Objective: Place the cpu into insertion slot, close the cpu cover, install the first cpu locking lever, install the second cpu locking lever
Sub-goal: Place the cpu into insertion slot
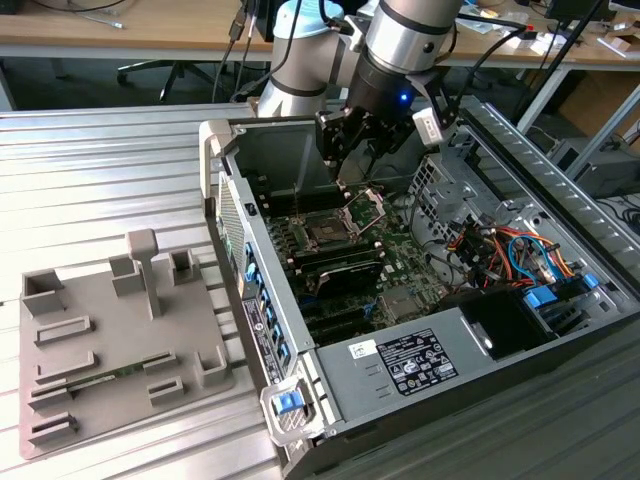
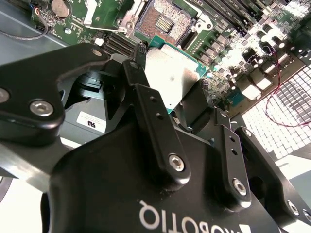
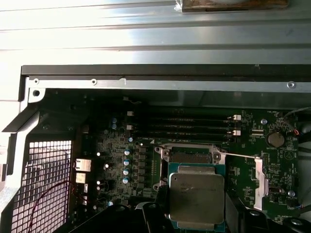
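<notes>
**One chip aloft, socket bare**

Gripper (image 2: 170,77) clenched on the cpu (image 3: 197,194) by two opposite edges. The chip hangs above the insertion slot (image 2: 165,22), apart from it. The cpu cover (image 1: 366,208) stands tilted up beside the slot.

Risks, as judged:
- The chip looks offset from the slot in both wrist views, so a straight descent could set a corner on the rim or the exposed contacts.
- A finger could snag the raised cover.

Containers:
- The open case (image 1: 230,150) holds the green motherboard (image 1: 400,265); the slot itself holds nothing yet.
- The grey fixture tray (image 1: 100,300), at the exterior view's left, carries what looks like a slim green strip in one pocket.
</notes>
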Robot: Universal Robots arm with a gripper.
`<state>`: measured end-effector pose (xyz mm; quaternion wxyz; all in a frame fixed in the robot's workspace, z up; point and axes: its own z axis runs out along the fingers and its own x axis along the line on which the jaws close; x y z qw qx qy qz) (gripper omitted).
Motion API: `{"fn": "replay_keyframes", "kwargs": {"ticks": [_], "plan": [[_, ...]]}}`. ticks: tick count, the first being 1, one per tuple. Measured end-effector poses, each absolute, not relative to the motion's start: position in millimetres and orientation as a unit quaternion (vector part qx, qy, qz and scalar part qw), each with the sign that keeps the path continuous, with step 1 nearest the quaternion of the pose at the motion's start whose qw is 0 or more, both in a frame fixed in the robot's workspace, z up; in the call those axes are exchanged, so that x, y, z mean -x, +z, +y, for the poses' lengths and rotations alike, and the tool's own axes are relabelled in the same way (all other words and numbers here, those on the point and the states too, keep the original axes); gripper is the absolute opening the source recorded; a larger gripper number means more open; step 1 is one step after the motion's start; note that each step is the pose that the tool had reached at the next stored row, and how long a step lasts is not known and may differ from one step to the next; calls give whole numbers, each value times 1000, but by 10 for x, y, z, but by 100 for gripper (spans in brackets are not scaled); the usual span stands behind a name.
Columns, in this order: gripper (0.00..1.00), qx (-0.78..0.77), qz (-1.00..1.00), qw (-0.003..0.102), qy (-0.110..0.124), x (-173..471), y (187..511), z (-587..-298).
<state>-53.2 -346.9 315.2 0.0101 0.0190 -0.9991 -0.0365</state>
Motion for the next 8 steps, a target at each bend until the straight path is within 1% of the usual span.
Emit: {"fn": "replay_keyframes", "kwargs": {"ticks": [8], "plan": [[55,-19,-999,10,-36,532,3126,-3470]]}}
